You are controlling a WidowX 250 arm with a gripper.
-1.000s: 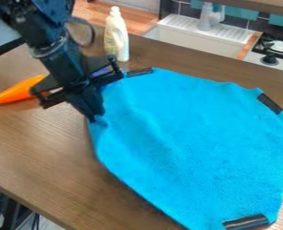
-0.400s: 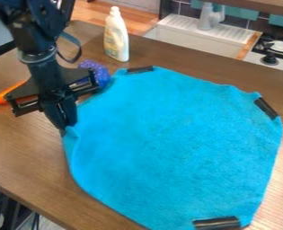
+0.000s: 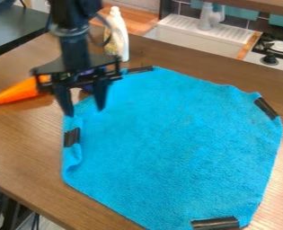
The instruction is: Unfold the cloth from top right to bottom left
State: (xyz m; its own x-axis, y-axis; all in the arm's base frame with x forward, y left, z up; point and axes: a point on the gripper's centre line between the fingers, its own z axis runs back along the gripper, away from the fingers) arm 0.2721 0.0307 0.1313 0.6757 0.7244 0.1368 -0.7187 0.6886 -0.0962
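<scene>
1. Brown wood spreads under everything I work on: a broad tabletop point(image 3: 23, 148) with visible grain, running from the left edge across to the right.
2. Bright blue, the cloth point(image 3: 173, 143) lies spread over the middle and right of that wood, in a rough many-sided shape. Its main stretch is flat, but the left border is rumpled, with a small curl just below the strip there.
3. Black and pointing down, my gripper point(image 3: 85, 112) hangs over the cloth's upper left border. My jaws are wide, the two tips well apart, with nothing held between them.
4. White, the sink point(image 3: 185, 38) sits beyond the tabletop, its ribbed drainer behind the basin and a grey tap point(image 3: 209, 18) standing at the back.
5. Part of a stove point(image 3: 281, 47) with dark knobs shows to the right of the sink.
6. Pale, a bottle point(image 3: 117, 38) stands upright behind the cloth, partly covered by my arm.
7. Orange, a cone point(image 3: 20, 91) lies left of me, its point toward the left edge.
8. Black strips mark four places along the cloth's border: top, right, bottom and left.
9. Purple, an object point(image 3: 87, 73) peeks out behind me, mostly hidden.
</scene>
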